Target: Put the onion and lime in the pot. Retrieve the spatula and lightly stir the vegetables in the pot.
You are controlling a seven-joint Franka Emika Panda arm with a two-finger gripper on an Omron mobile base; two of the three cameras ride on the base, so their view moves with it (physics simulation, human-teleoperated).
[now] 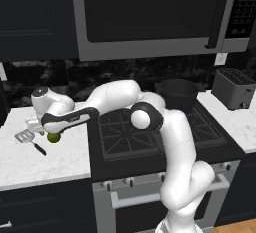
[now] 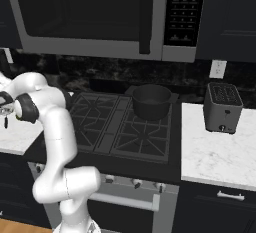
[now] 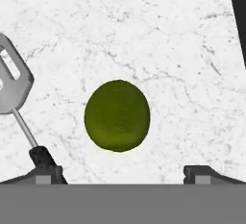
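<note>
On the white marble counter [image 1: 45, 162] left of the stove lies the spatula [image 1: 29, 140], a small turner with a silver-grey slotted square head and a thin black handle. It lies flat on the stone. Just beside it, to its right, sits the lime [image 1: 54, 137], a small round yellow-green ball. In the hand view the lime [image 3: 117, 115] rests on the marble, and the spatula [image 3: 15, 98] lies close on one side without touching it.

The white arm reaches over to this counter, and its gripper [image 1: 50, 133] hangs low right above the lime. In the hand view the gripper [image 3: 122, 174] has its two dark finger tips [image 3: 48, 174] spread wide apart, one on each side below the ball. They do not touch it.

Next comes the black gas stove [image 1: 160, 127] with its dark grates. At the back of it stands the pot [image 1: 177, 94], round and dark grey-black with a flared rim. From the right base view the pot [image 2: 151, 102] looks dark inside, and I cannot tell if anything is in it.

Far right, on another white counter, stands a boxy dark grey toaster [image 2: 222, 107].
</note>
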